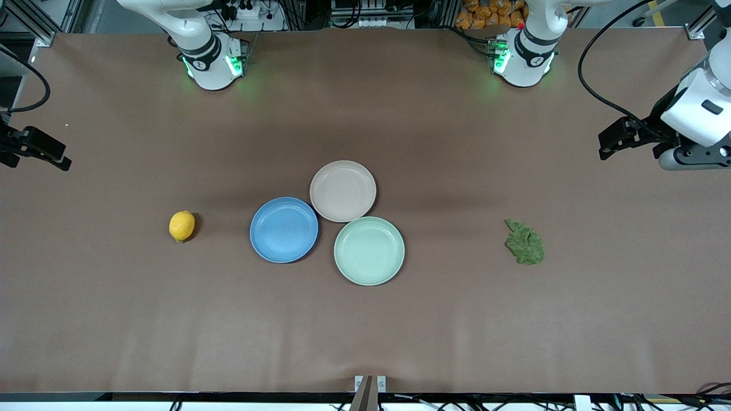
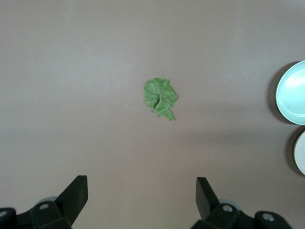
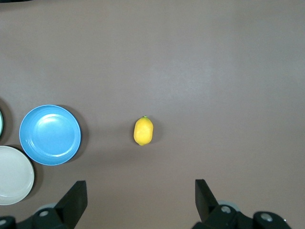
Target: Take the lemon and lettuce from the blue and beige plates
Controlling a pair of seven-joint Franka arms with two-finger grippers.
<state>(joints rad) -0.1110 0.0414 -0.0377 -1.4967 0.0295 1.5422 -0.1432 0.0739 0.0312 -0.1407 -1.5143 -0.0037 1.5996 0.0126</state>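
On the table, the lemon (image 1: 182,226) lies toward the right arm's end, the lettuce leaf (image 1: 526,242) toward the left arm's, both off the blue plate (image 1: 284,229) and beige plate (image 1: 342,190). Left gripper (image 2: 142,193) and right gripper (image 3: 141,194) hang spread, holding nothing

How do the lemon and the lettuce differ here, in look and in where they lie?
The lemon is yellow, rounded and smooth; the lettuce is green, flat and crumpled. The lemon lies toward the right arm's end of the table, beside the blue plate; the lettuce lies toward the left arm's end, well apart from the green plate. Both rest on the bare table, on no plate, untouched.
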